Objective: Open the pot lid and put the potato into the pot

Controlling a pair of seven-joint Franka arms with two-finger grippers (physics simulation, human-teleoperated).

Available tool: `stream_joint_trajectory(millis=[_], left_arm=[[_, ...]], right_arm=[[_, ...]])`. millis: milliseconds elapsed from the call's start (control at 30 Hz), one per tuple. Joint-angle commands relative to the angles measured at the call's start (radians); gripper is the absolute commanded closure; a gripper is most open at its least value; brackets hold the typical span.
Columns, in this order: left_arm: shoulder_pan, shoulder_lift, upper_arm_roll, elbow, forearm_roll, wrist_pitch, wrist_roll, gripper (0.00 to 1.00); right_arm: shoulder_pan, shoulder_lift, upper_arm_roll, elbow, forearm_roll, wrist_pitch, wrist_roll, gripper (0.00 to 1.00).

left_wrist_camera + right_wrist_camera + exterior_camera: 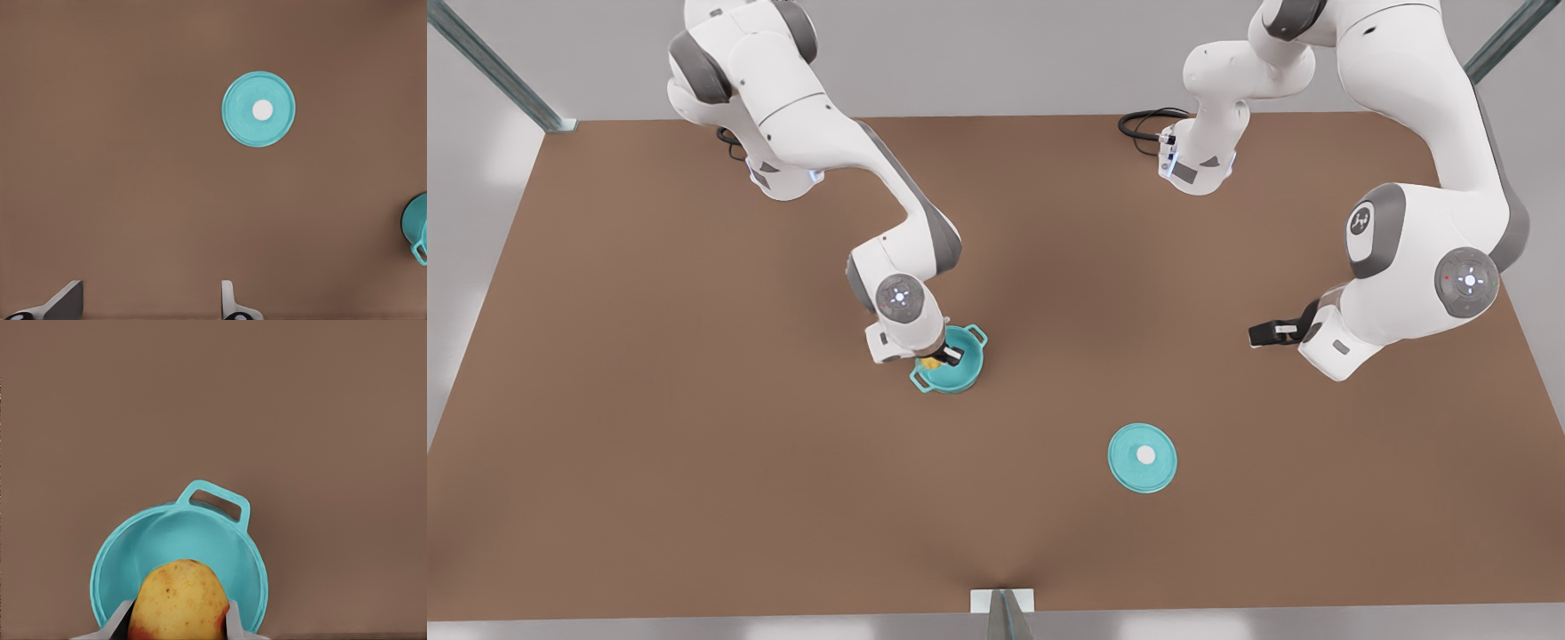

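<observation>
Pot lid (1143,457) on table (694,498) | right hand (943,356) holds potato (179,600) over pot (959,366) | left hand (1267,333) idle

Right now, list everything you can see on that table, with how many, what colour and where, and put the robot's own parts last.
pot: one, teal, two loop handles, uncovered, left of centre in the front view.
potato: one, yellow with reddish patches, held over the open pot.
pot lid: one, teal disc with white knob, flat on the table, apart from the pot, toward the front view's right.
table: one, brown.
cables: two, black, one by each arm base in the front view.
right gripper: shut on the potato, above the pot.
left gripper: open, waiting at the front view's right, above the table.
</observation>
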Motion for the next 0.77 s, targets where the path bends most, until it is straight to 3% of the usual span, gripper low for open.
stream_joint_trajectory(millis=[0, 300, 333, 367, 467, 533, 567, 600, 733], left_arm=[[0.000, -0.001, 0.000, 0.001, 0.001, -0.001, 0.026, 0.00], [-0.003, -0.003, -0.002, -0.005, 0.002, 0.004, 0.005, 0.00], [-0.003, -0.003, -0.002, -0.004, 0.002, 0.005, 0.005, 0.00], [-0.003, -0.003, -0.002, -0.004, 0.004, 0.005, 0.005, 0.00], [-0.017, -0.003, -0.017, -0.002, 0.051, 0.005, 0.005, 0.00], [-0.018, -0.003, -0.019, 0.004, 0.071, 0.024, 0.007, 0.00], [-0.018, 0.001, -0.019, 0.005, 0.064, 0.031, 0.005, 0.00], [-0.018, 0.001, -0.017, 0.007, 0.060, 0.031, 0.005, 0.00], [-0.018, 0.001, -0.017, 0.007, 0.060, 0.031, 0.007, 0.00]], right_arm=[[0.012, 0.027, -0.005, 0.028, 0.017, -0.014, 0.220, 0.45], [0.064, 0.098, -0.046, 0.036, 0.031, 0.026, 0.229, 0.45], [0.064, 0.098, -0.046, 0.036, 0.029, 0.026, 0.219, 0.12], [0.064, 0.098, -0.046, 0.036, 0.029, 0.026, 0.220, 0.00], [0.064, 0.092, -0.049, 0.036, 0.029, 0.015, 0.222, 0.00], [0.052, -0.017, -0.164, 0.037, 0.014, -0.109, 0.127, 0.00], [0.034, -0.075, -0.258, 0.037, 0.012, -0.215, -0.011, 0.00], [-0.057, -0.120, -0.281, 0.037, 0.011, -0.299, -0.192, 0.00], [-0.327, -0.252, -0.279, -0.012, -0.132, -0.380, -0.797, 0.00]])
